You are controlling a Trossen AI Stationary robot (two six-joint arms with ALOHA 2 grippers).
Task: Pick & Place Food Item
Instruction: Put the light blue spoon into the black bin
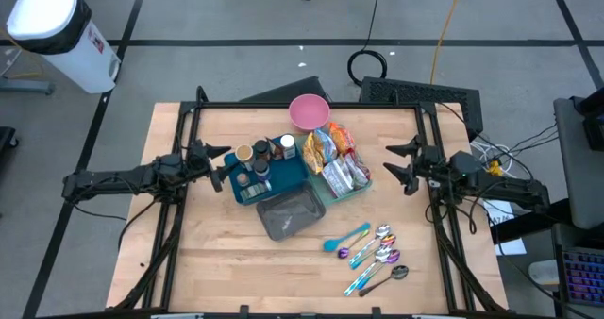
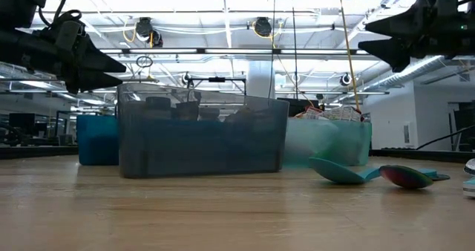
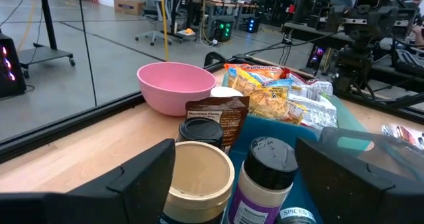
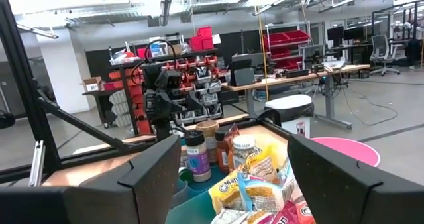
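Several snack bags [image 1: 335,154] lie in a teal bin [image 1: 356,193] at mid-table; they also show in the left wrist view [image 3: 278,95] and the right wrist view [image 4: 255,184]. Beside it, spice jars [image 1: 269,154] stand in a blue bin [image 1: 283,181]. My left gripper [image 1: 219,166] hangs open above the table just left of the blue bin, level, with the jars [image 3: 265,168] in front of its fingers. My right gripper [image 1: 396,163] hangs open right of the teal bin, above the table, pointing at the bags. Neither touches anything.
A pink bowl [image 1: 309,111] stands behind the bins. An empty grey container [image 1: 290,212] sits in front of them. Several spoons [image 1: 373,253] lie at the near right. Bare wood lies at the near left and along the near edge.
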